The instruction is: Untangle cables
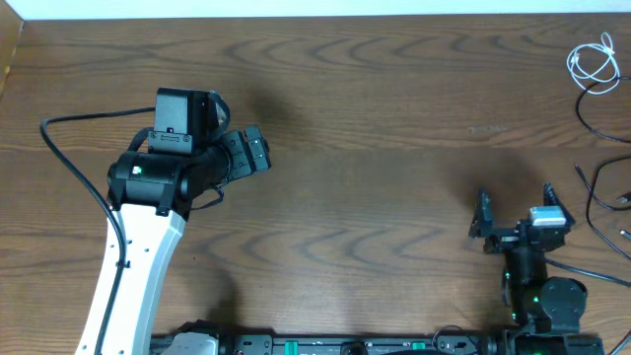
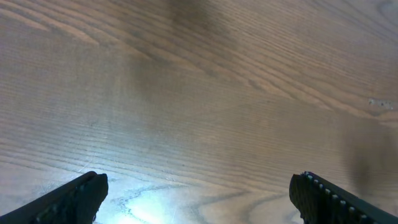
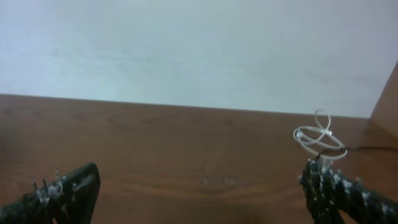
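Note:
The white cable (image 1: 595,61) lies coiled in small loops at the far right corner of the table. The thin black cable (image 1: 580,108) runs from it down along the right edge in loose curves. In the right wrist view the white cable (image 3: 319,138) stands ahead, just past my right finger, with a bit of black cable (image 3: 367,149) beside it. My right gripper (image 1: 516,205) (image 3: 199,193) is open and empty, a short way on the near side of the cables. My left gripper (image 1: 254,153) (image 2: 199,193) is open over bare wood at the left, far from both cables.
The wooden table (image 1: 375,118) stretches between the arms. A thick black wire (image 1: 69,158) loops off the left arm. A pale wall (image 3: 199,50) rises behind the table's far edge. The arm bases (image 1: 345,345) sit along the front edge.

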Motion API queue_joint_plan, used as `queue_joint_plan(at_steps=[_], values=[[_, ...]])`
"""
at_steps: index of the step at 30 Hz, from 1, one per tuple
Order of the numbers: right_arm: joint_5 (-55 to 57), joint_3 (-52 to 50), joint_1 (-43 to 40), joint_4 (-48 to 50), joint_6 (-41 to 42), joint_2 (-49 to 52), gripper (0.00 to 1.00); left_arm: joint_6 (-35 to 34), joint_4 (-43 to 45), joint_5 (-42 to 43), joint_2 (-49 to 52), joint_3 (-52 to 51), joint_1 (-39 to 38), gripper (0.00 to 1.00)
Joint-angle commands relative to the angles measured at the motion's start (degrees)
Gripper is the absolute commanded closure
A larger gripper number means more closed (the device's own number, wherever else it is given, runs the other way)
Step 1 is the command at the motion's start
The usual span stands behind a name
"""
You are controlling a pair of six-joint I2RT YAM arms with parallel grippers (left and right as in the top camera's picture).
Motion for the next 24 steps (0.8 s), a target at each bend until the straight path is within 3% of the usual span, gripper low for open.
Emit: queue_joint_plan(at_steps=[1, 5, 24], values=[[0.7, -2.8, 0.4, 0.5, 1.9, -2.3, 0.01, -0.1, -0.2, -0.4, 0.1, 0.2, -0.2, 0.02], [0.7, -3.0, 0.4, -7.5, 2.1, -4.7, 0.01, -0.1, -0.2, -0.4, 0.1, 0.2, -0.2, 0.02], [0.7, -3.0, 0.3, -7.3, 2.3, -4.6, 0.01, -0.1, -0.2, -0.3, 0.1, 0.2, -0.2, 0.02]])
